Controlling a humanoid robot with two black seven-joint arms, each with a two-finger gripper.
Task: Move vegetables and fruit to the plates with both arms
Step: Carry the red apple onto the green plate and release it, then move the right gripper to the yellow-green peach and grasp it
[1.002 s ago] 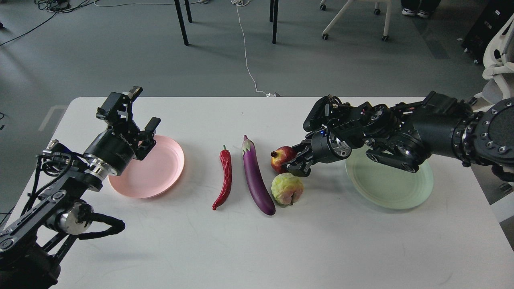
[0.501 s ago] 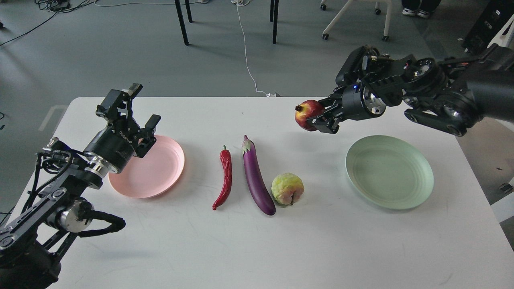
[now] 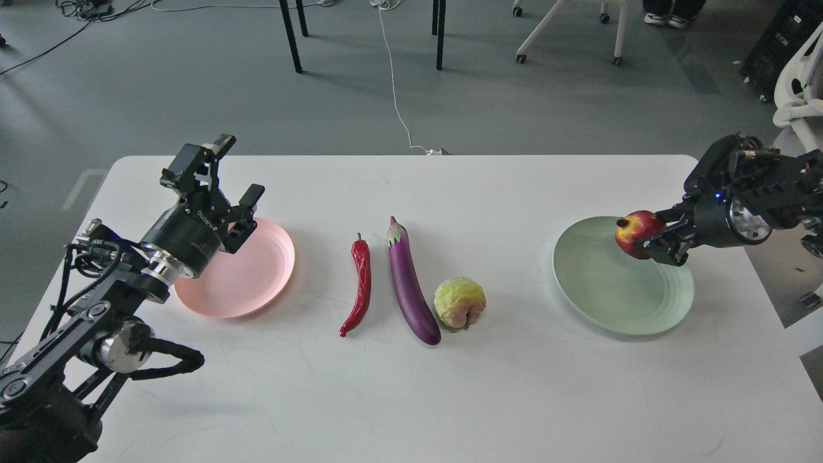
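Observation:
My right gripper [image 3: 646,241] is shut on the dark-red pomegranate [image 3: 636,234] and holds it over the far part of the mint green plate [image 3: 614,296]. My left gripper [image 3: 225,173] is open and empty, raised over the far left edge of the pink plate [image 3: 247,276]. The red chili pepper [image 3: 360,283], the purple eggplant [image 3: 410,283] and the lumpy yellow-green fruit [image 3: 459,303] lie side by side on the white table [image 3: 411,386], between the two plates.
Beyond the table's far edge are grey floor, black table legs [image 3: 290,35], a white cable [image 3: 395,90] and chair bases [image 3: 566,32]. A white chair [image 3: 797,103] stands off the table's right side.
My right gripper lifted the pomegranate from beside the eggplant, carried it up and to the right, and now holds it low over the green plate. The left arm shifted slightly.

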